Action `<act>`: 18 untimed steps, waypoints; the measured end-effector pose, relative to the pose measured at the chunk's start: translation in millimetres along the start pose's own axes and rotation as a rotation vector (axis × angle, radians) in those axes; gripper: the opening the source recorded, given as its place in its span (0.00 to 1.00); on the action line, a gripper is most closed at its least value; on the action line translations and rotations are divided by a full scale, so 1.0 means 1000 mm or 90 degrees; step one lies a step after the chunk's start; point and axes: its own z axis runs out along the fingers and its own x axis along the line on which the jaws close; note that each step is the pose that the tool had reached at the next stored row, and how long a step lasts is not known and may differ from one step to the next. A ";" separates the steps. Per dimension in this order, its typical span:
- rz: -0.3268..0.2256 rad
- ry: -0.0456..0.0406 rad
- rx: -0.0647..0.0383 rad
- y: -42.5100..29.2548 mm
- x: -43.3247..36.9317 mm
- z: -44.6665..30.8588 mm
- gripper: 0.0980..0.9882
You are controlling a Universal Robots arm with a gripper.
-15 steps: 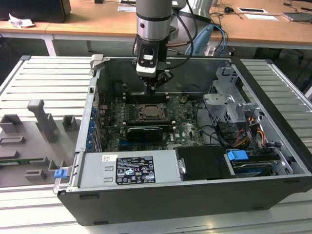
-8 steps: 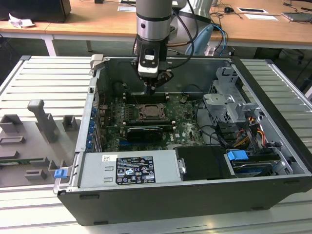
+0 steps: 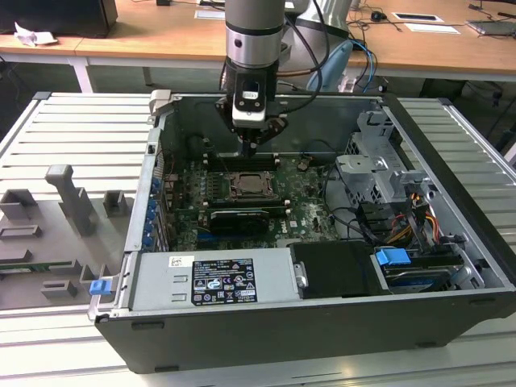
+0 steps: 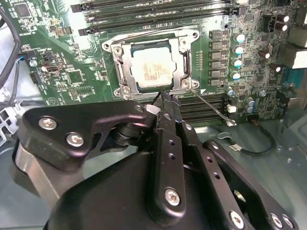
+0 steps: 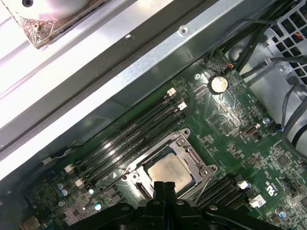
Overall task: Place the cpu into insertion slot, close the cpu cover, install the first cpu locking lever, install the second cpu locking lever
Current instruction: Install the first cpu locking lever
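The cpu [image 4: 152, 67] lies flat in the insertion slot [image 4: 120, 72], its pale metal face showing through the window of the cpu cover [image 4: 184, 61], which lies down over it. In the exterior view the cpu [image 3: 248, 184] sits mid-board inside the open computer case. My gripper [image 4: 165, 98] hangs just above the socket's edge, shut with nothing between its fingers; it also shows as the gripper [image 5: 163, 187] and the gripper [image 3: 250, 149]. A thin wire lever [image 4: 211, 108] juts out from the socket's corner, away from the frame. Another lever wire [image 4: 144, 35] runs along the opposite side.
Long black memory slots [image 4: 158, 12] flank the socket on both sides. A long black card [image 3: 235, 218] lies nearer the camera than the socket. The case walls [image 3: 161, 137], drive cage [image 3: 379, 173] with cables and the power supply [image 3: 214, 282] ring the board. Grey fixtures [image 3: 72, 197] stand outside.
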 end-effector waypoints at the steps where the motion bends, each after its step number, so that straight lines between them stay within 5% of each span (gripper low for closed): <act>1: -0.003 0.0001 0.000 0.0000 0.0000 0.0000 0.01; 18: -0.058 0.0020 0.000 0.0000 -0.0001 0.0000 0.01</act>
